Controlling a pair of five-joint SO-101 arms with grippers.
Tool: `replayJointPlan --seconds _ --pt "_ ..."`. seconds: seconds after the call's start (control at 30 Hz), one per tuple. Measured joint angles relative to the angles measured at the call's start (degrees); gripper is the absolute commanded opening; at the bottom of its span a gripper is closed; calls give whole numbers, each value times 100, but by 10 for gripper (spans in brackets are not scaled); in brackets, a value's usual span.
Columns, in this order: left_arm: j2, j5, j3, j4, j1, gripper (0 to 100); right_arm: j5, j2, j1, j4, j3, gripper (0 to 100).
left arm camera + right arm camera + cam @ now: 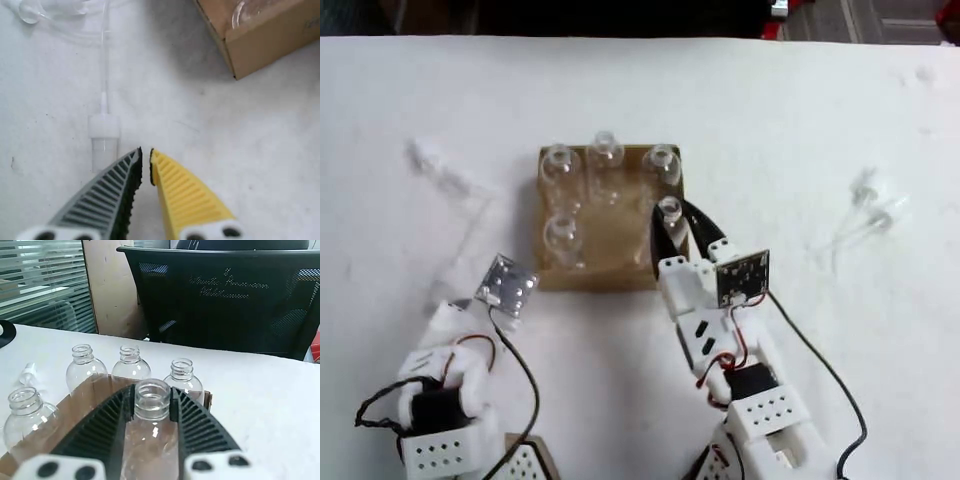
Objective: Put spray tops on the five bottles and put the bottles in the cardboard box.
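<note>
Right wrist view: the right end effector [152, 388] clamps a bottle [151, 405] by its neck at the cardboard box [80, 390] edge, with four bottles [130, 365] inside. Left wrist view: the left end effector [145, 152] is closed and empty beside a spray top [104, 137] outside the box.

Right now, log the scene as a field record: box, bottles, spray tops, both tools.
Box: cardboard box, mid-table
In box: four bottles, upright, no tops
Held: fifth bottle, at box's right edge, neck in right tool
Idle: left tool, shut, empty, above table
Loose: spray top by left tool; more spray tops on table's right
</note>
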Motion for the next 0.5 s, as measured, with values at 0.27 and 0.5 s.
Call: replayJointPlan --seconds 0.27,0.5 --pt "0 0 0 0 0 38 0 0 0 0 0 15" --pt "0 0 0 0 0 38 -9 0 -62 0 0 16"
